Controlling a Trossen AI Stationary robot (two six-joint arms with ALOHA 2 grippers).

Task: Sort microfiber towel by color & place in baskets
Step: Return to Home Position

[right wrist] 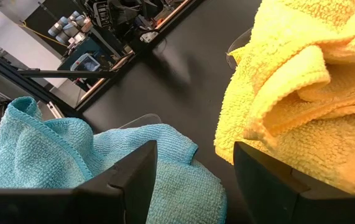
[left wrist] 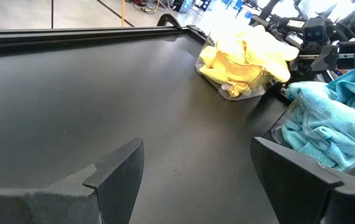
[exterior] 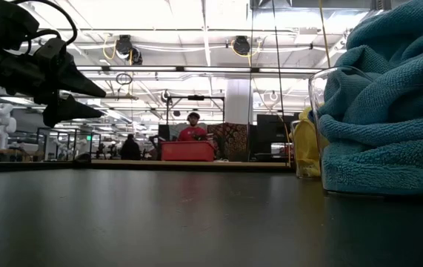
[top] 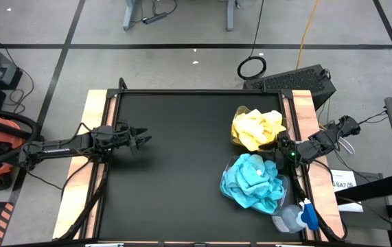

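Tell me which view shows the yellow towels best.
High view: all the yellow towels show, unobstructed. Left wrist shows them side-on from afar, right wrist only a close-up part, low view just a sliver.

Black table top with a wood strip along each side. Grey bottle with blue cap lies at the table's corner, bottom right in the high view. Black box sits just past the top-right corner, with a coiled black cable ring on the floor beside it. Yellow cable runs across the floor further out. White printed sheet is off the right edge.

Low view, room behind: 1 person in a red top behind a red box, and 1 white humanoid figure far left.
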